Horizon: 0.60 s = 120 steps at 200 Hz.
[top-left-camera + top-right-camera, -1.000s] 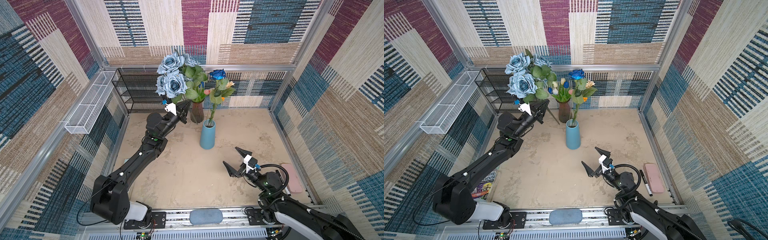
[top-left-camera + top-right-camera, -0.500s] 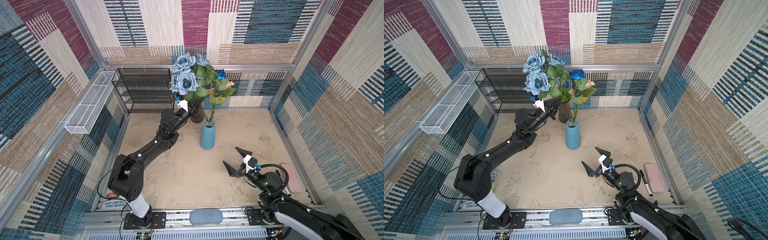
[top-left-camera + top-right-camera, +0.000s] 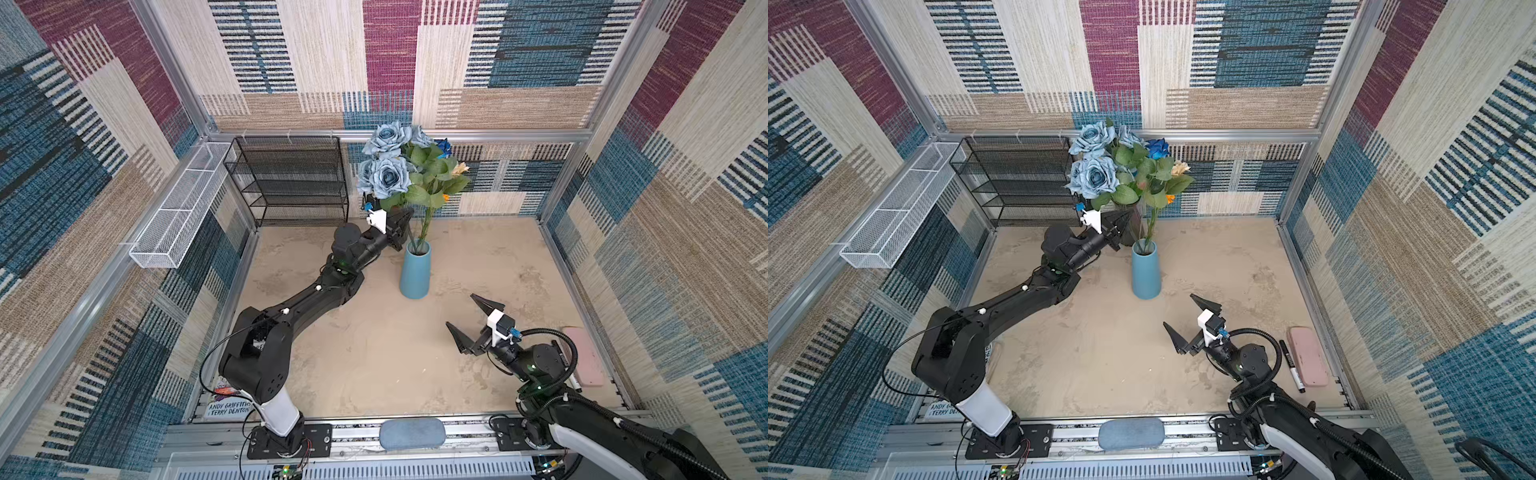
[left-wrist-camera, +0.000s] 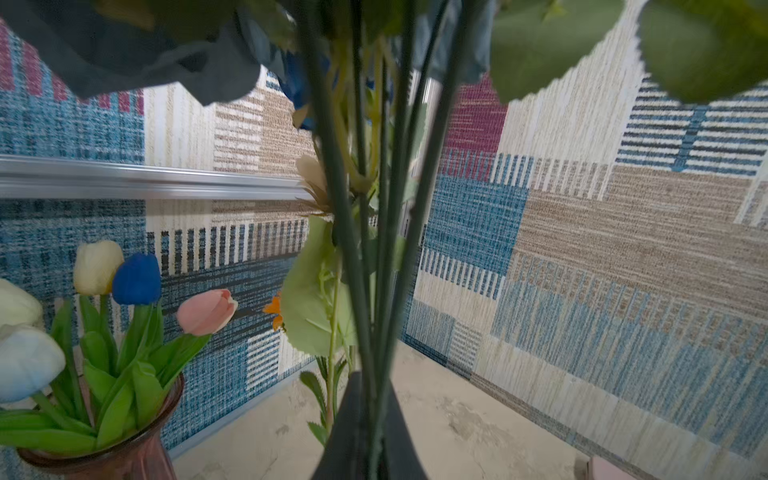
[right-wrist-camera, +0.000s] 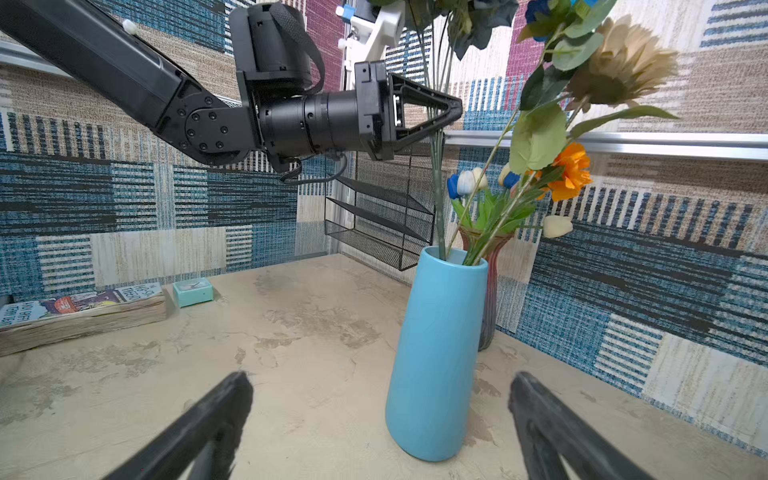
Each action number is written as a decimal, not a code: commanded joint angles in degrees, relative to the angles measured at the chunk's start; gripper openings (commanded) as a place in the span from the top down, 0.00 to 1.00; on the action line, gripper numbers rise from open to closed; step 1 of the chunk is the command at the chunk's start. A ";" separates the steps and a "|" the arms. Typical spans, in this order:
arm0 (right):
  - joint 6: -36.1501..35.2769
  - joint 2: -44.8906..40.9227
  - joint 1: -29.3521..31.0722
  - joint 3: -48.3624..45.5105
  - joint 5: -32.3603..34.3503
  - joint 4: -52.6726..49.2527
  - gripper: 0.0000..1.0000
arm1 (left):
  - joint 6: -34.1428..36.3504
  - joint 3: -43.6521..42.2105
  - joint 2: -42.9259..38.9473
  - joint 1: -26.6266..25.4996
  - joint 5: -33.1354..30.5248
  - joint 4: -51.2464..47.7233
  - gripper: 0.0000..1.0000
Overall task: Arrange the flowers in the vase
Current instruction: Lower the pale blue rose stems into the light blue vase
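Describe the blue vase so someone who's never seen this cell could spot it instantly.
Find the black wire shelf against the back wall, then look right of it. Of the two vases, the blue vase is the nearer: opaque, sky-blue, tapered, unlike the reddish glass vase behind.

Both top views looked steeply down from above the desk's (image 3: 374, 353) near edge, covering its whole surface. The left wrist camera sat tight against the rose stems (image 4: 386, 291), facing the far right corner. The right wrist camera looked low across the desk toward the blue vase (image 5: 436, 353), which both top views shared.
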 commanded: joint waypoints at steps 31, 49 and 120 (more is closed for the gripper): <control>0.00 0.82 0.04 0.24 0.59 0.67 0.00 | 5.98 -0.66 1.24 -1.33 -2.27 -2.85 1.00; -0.02 1.02 0.06 0.35 0.77 0.76 0.00 | 5.82 -0.25 2.73 -1.68 -2.01 -2.30 1.00; -0.22 1.44 0.03 0.26 1.31 0.88 0.00 | 7.36 -1.88 5.47 -3.16 -2.37 0.27 0.98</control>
